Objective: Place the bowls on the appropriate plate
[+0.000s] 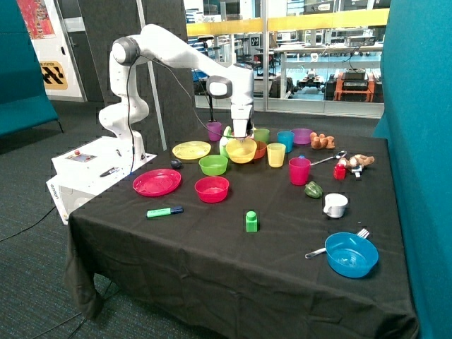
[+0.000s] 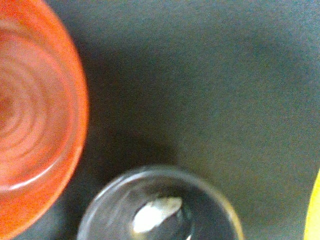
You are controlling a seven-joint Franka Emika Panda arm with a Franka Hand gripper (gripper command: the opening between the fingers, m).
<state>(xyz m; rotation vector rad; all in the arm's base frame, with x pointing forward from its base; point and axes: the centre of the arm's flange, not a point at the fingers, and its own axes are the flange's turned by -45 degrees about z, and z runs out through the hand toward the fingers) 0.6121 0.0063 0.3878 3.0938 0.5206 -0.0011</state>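
The yellow bowl (image 1: 241, 150) is at the back of the table between the lime-green bowl (image 1: 213, 164) and an orange bowl (image 1: 260, 149). My gripper (image 1: 241, 135) hangs right at its far rim; it holds the bowl. In the wrist view only a yellow sliver (image 2: 316, 210) shows at one edge. The red-pink bowl (image 1: 212, 188) rests on the black cloth beside the red plate (image 1: 157, 182). The yellow plate (image 1: 191, 150) lies bare, just beyond the lime-green bowl.
The wrist view shows the orange bowl (image 2: 35, 115) and a clear glass (image 2: 160, 205) close below. Coloured cups (image 1: 276, 154) stand behind and beside the yellow bowl. A marker (image 1: 164, 211), a green block (image 1: 251, 221) and a blue bowl (image 1: 351, 254) lie nearer the front.
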